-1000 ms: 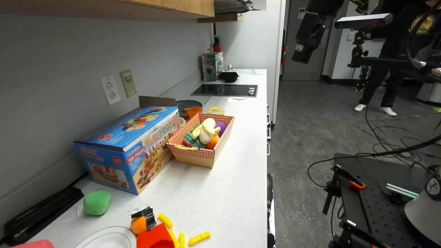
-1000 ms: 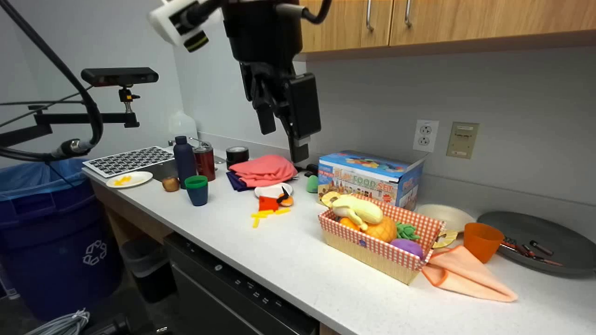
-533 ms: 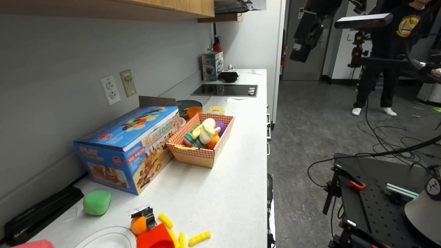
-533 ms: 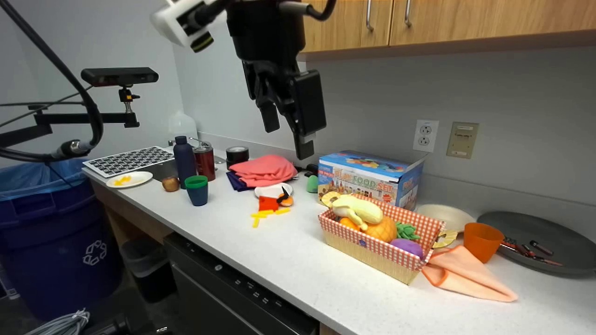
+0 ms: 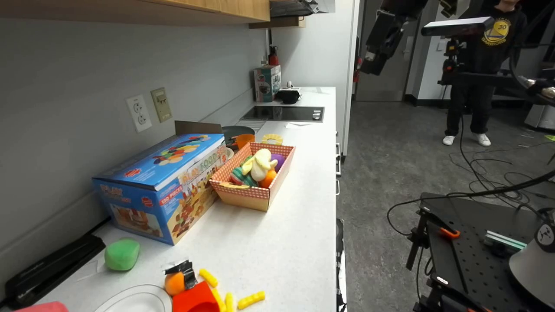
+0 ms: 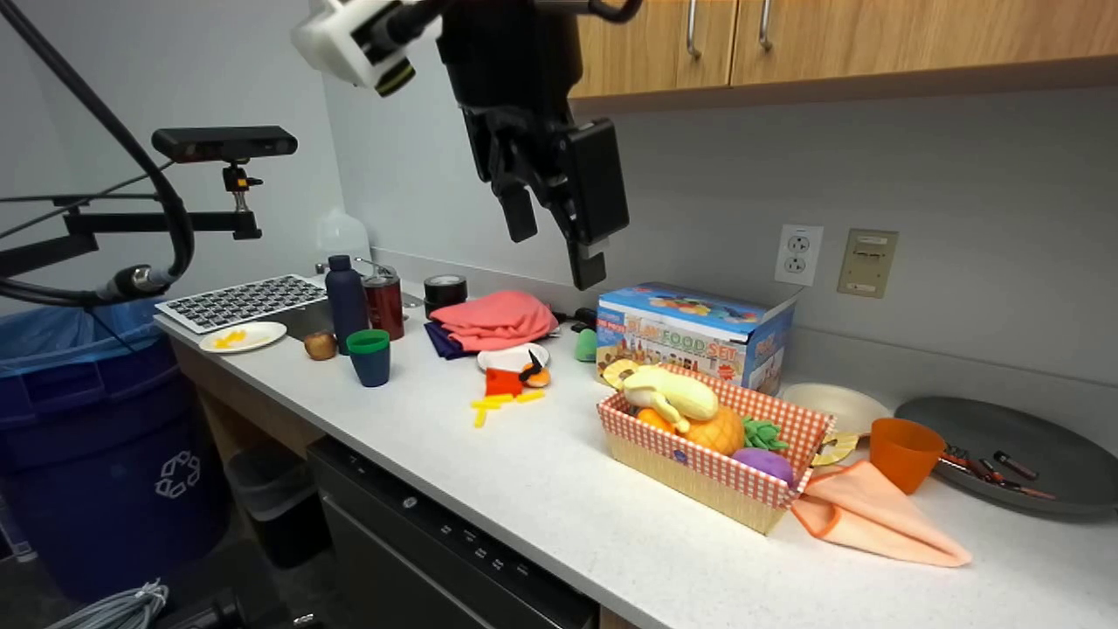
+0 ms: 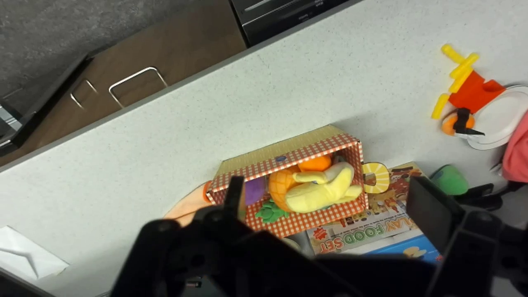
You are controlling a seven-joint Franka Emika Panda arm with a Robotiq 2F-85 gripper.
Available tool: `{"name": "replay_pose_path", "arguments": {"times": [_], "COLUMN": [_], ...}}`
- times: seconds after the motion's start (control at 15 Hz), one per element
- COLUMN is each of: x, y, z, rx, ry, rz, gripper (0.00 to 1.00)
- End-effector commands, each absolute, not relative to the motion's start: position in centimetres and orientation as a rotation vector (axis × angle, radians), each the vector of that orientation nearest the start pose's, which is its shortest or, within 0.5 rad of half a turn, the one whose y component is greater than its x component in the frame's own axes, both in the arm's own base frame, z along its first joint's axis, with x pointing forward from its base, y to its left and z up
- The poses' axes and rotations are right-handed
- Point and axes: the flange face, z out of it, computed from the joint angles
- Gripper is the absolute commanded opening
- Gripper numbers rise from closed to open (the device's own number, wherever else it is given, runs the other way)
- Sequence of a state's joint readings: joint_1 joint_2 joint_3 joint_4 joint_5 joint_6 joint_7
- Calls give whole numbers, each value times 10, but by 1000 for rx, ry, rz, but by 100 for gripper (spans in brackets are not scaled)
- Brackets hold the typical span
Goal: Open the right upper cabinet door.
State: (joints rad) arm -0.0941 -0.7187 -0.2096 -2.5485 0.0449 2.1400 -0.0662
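Note:
The right upper cabinet door (image 6: 926, 39) is a light-brown wood panel at the top right of an exterior view, flush with the left door (image 6: 646, 52). A vertical metal handle (image 6: 765, 24) hangs at its inner edge; the upper part is cut off by the frame. Below and to the left of that handle is my gripper (image 6: 555, 249), pointing down, touching nothing. Its jaws stand wide apart. In the wrist view, the gripper (image 7: 328, 187) shows a clear gap between its fingers, with the counter far below. The door itself does not appear in the wrist view.
On the counter (image 6: 524, 472) under the gripper are a checked basket (image 6: 690, 472) of toy food and a blue play-food box (image 6: 681, 336). A dark plate (image 6: 1013, 454) and orange cup (image 6: 904, 450) lie further right. A person (image 5: 481, 65) stands in the background.
My gripper has drifted right and slightly up in the view with the cabinet handles, and left and slightly up in the view along the counter. The person has shifted left. Cabinet doors are unchanged.

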Motion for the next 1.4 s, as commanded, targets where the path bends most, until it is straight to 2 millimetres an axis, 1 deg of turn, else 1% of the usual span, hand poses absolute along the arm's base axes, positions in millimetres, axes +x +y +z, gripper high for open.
{"name": "replay_pose_path", "arguments": {"times": [0.0, 0.4, 0.47, 0.53, 1.33], "x": [347, 347, 347, 347, 346], "y": [-115, -116, -117, -115, -115], "z": [526, 526, 526, 525, 525], "rx": [-2957, -2983, -3002, -2973, -2966], "ry": [310, 240, 245, 273, 285], "rz": [-453, -471, -471, -475, -463], "gripper": [100, 100, 100, 100, 100]}}
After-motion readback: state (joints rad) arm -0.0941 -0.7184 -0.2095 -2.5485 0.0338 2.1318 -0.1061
